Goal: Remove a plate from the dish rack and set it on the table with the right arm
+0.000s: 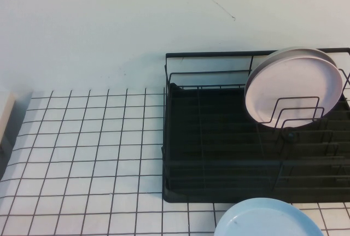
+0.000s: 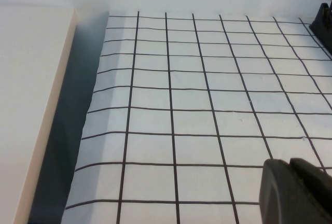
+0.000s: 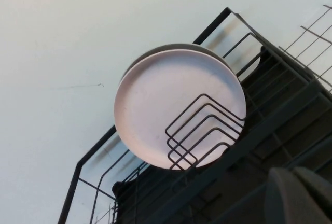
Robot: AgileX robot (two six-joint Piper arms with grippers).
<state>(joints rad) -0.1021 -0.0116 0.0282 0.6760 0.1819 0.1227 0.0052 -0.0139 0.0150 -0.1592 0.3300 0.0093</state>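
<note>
The pale pink plate point(image 1: 292, 86) stands upright between wire dividers at the back right of the black dish rack point(image 1: 219, 154). In the right wrist view the plate point(image 3: 171, 105) faces the camera, with the rack point(image 3: 270, 125) below it. My right gripper point(image 3: 292, 168) is shut and empty, hovering apart from the plate on its near side. My left gripper point(image 2: 290, 160) is shut and empty above the gridded table point(image 2: 197, 105). Neither arm shows in the high view.
A greyish-white plate point(image 1: 290, 51) stands just behind the pink one. A light blue plate point(image 1: 268, 219) lies on the table point(image 1: 93, 148) in front of the rack. A beige board point(image 2: 31, 105) borders the table's left edge. The rack's corner point(image 2: 324, 19) shows in the left wrist view.
</note>
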